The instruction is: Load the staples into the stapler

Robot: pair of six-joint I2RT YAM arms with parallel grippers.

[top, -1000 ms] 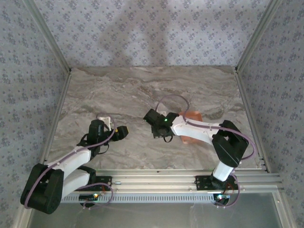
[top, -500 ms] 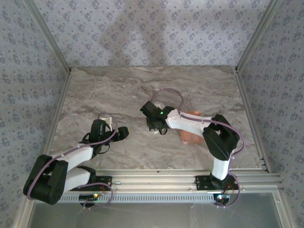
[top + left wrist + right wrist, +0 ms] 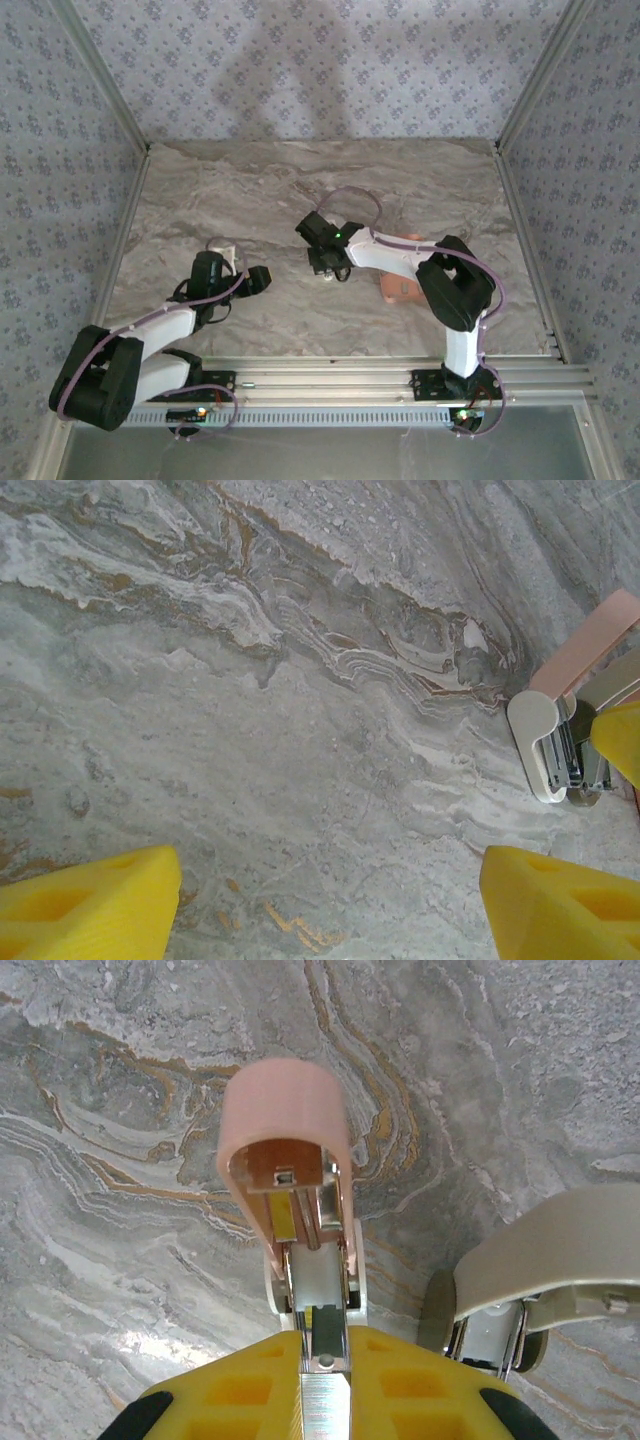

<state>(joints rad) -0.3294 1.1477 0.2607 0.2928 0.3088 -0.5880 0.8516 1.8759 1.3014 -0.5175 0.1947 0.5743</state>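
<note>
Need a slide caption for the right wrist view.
Right pincer pinches a strip of staples, its tip at the open pink stapler on the marble table.

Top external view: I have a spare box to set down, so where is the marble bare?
Bare: the far strip of the table along the back wall, both far corners, and the near middle between the left arm and right arm. Crowded: the centre, where the right arm works at the stapler with the salmon tray beside it.
</note>
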